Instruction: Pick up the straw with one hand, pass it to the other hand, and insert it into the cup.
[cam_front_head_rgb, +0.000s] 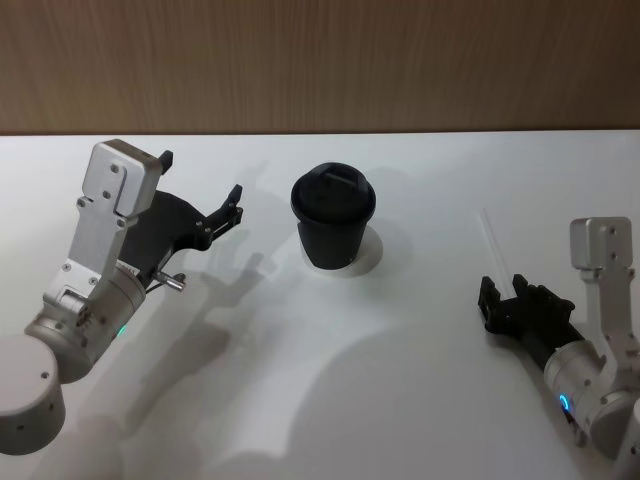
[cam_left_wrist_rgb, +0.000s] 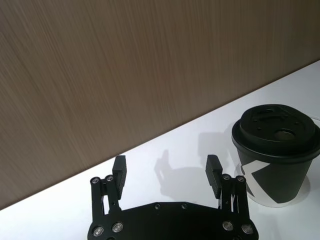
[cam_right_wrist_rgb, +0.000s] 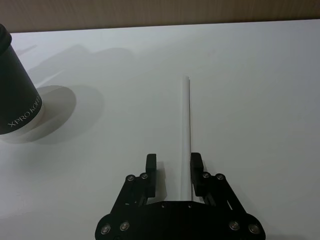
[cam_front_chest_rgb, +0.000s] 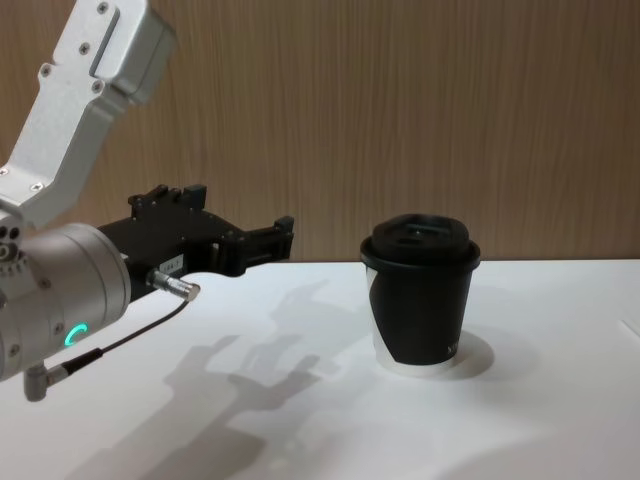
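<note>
The step in hand is the first pick. The right hand (cam_right_wrist_rgb: 173, 160) is low over the white bench (cam_right_wrist_rgb: 260, 100) with its fingers (cam_right_wrist_rgb: 196, 165) moderately apart. The straw (cam_right_wrist_rgb: 186, 120) lies flat between them, nearer to one finger than the other, and runs straight forward from the hand. To do this well, I judge the hand should first center itself on the straw, then go down until the fingertips almost meet the bench. It should close gently, because such a thin round tube can roll away or be crushed. The cup (cam_front_head_rgb: 335, 215) stands well apart, forward of this hand and toward the other arm. The left hand (cam_front_head_rgb: 202, 176) hangs raised beside the cup, opened wide and holding nothing. The bench is plain and smooth, and behind it is a wall (cam_front_head_rgb: 320, 60) of brown wood grain.
</note>
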